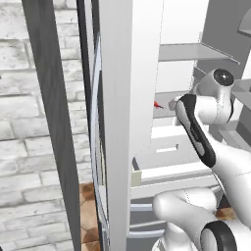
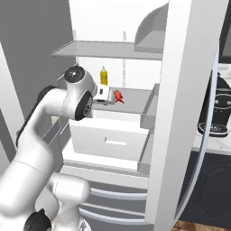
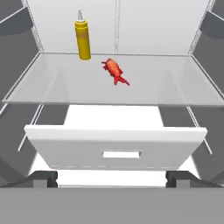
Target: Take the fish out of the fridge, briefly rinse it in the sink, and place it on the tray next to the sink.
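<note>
Well, going left to right on the fridge (image 3: 118, 26) shelf (image 3: 175, 83), a yellow bottle (image 3: 82, 37) stands at 11 o'clock from the tool (image 3: 112, 178), then the fish (image 3: 114, 71) lies just right of it, dead ahead at 12 and apart from the wide-open, empty tool. Its long axis slants, tail toward 4 o'clock, so I reckon a straight reach forward over the pulled-out drawer (image 3: 116, 146).

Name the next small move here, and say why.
Probably advance the open end effector forward and up toward the fish. The fish lies free on the fridge shelf, just right of the yellow bottle, while the fingertips sit lower, in front of the white drawer, with nothing between them.
</note>
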